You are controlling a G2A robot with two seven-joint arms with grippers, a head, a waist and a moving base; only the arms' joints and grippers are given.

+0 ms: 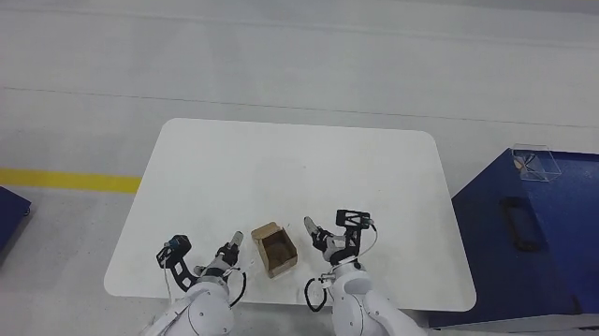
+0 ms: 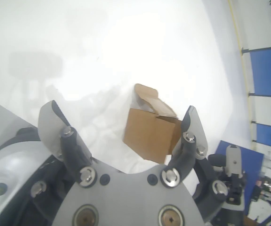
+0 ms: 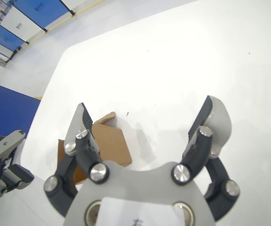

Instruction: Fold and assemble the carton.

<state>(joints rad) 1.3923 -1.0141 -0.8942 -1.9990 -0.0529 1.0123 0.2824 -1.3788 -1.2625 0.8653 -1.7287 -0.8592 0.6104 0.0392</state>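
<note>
A small brown carton stands on the white table near its front edge, set up as a box with its top flaps open. In the left wrist view the carton lies just beyond and to one side of my left gripper, which is open and holds nothing. The right wrist view has the carton partly behind one finger of my right gripper, also open and empty. From above, the left gripper and right gripper flank the carton, neither touching it.
A dark blue cabinet stands off the table's right side with a small clear container on it. The table's far half is bare white surface. Yellow floor lines run beyond the table.
</note>
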